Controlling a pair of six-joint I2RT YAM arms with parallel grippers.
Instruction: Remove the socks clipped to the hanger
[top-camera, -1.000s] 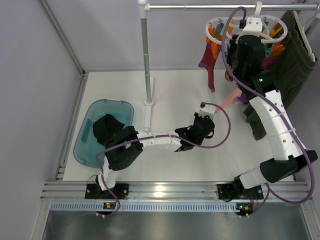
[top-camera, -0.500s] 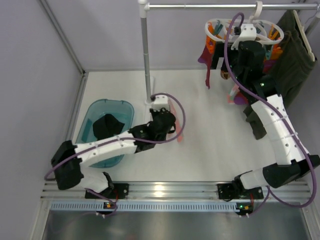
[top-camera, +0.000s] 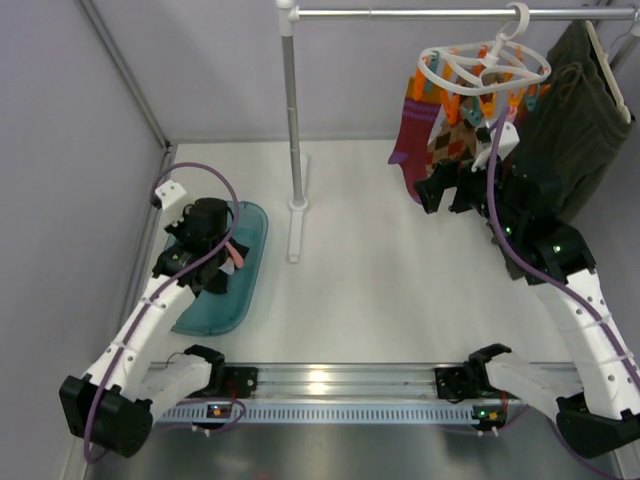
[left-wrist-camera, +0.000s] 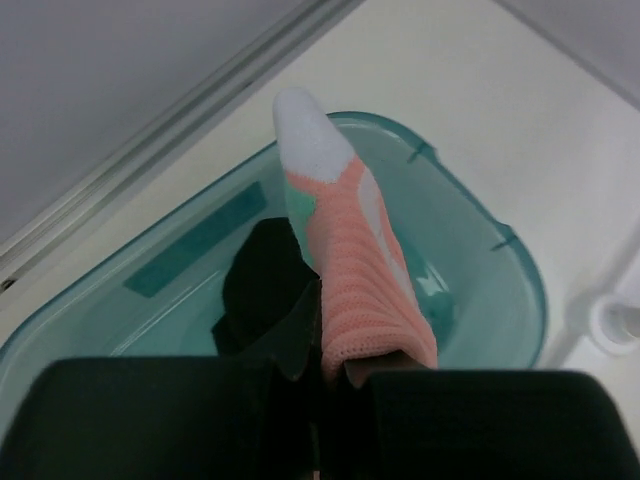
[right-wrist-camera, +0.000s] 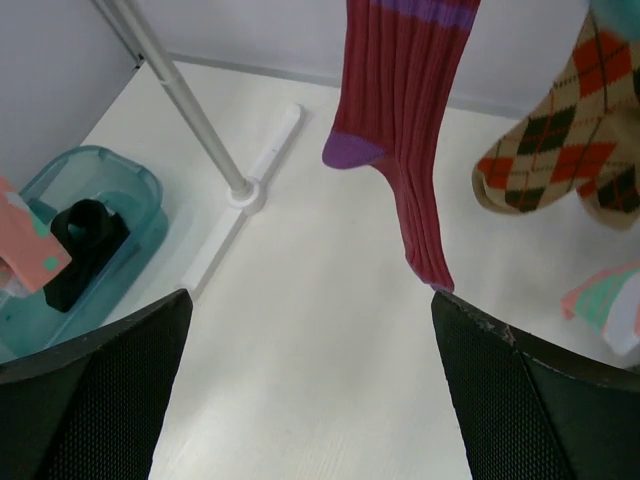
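Note:
The white ring hanger (top-camera: 483, 68) hangs from the rod at the back right, with orange and teal clips. A maroon sock (top-camera: 408, 140) (right-wrist-camera: 405, 130) and an argyle sock (top-camera: 450, 140) (right-wrist-camera: 560, 140) dangle from it; part of a pink-and-white one (right-wrist-camera: 610, 300) shows at the right edge. My right gripper (top-camera: 447, 188) (right-wrist-camera: 310, 400) stands open just below and in front of them, holding nothing. My left gripper (top-camera: 228, 252) (left-wrist-camera: 340, 365) is shut on a pink-and-white sock (left-wrist-camera: 345, 260) above the teal bin (top-camera: 215, 295) (left-wrist-camera: 500, 240). A black sock (left-wrist-camera: 260, 290) lies in the bin.
A dark olive garment (top-camera: 580, 120) hangs right of the hanger. The rack's upright pole (top-camera: 291, 120) and its white foot (top-camera: 295, 225) stand between the bin and the hanger. Grey walls close in the left and back.
My left arm swung the pink-and-white sock from mid-table leftward to above the bin. My right gripper opened, let go at the hanger and dropped back below the clips.

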